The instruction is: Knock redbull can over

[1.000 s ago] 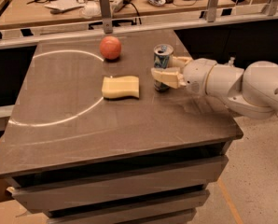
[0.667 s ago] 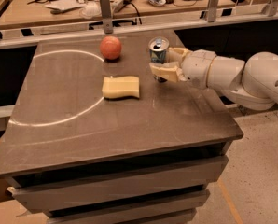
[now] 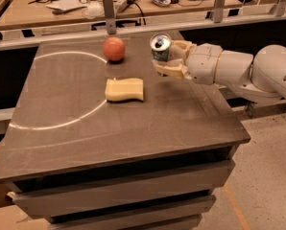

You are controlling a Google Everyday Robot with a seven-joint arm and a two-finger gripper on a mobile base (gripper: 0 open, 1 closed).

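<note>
- Since the earlier frame, the slim blue-and-silver redbull can (image 3: 160, 47) has been lifted above the counter, and it now leans instead of standing straight.
- Its silver top with the pull-tab tips up toward the camera.
- The cream two-finger claw (image 3: 165, 55) has risen with it and is above the back right of the dark grey-brown counter (image 3: 133, 128).
- The claw is closed on the can: one finger shows behind the can on its right, and the other runs along in front of the can's base, so the can's lower part sits between them.
- The white, rounded arm (image 3: 229, 67) reaches in from the right edge, low over the counter.
- A round orange-red ball (image 3: 114, 48) rests near the can on its left, apart from it.
- A pale yellow rectangular sponge (image 3: 125, 89) lies flat in front of the ball, left of the claw and clear of it.
- A thin white curved line (image 3: 61, 123) sweeps across the counter's left half.
</note>
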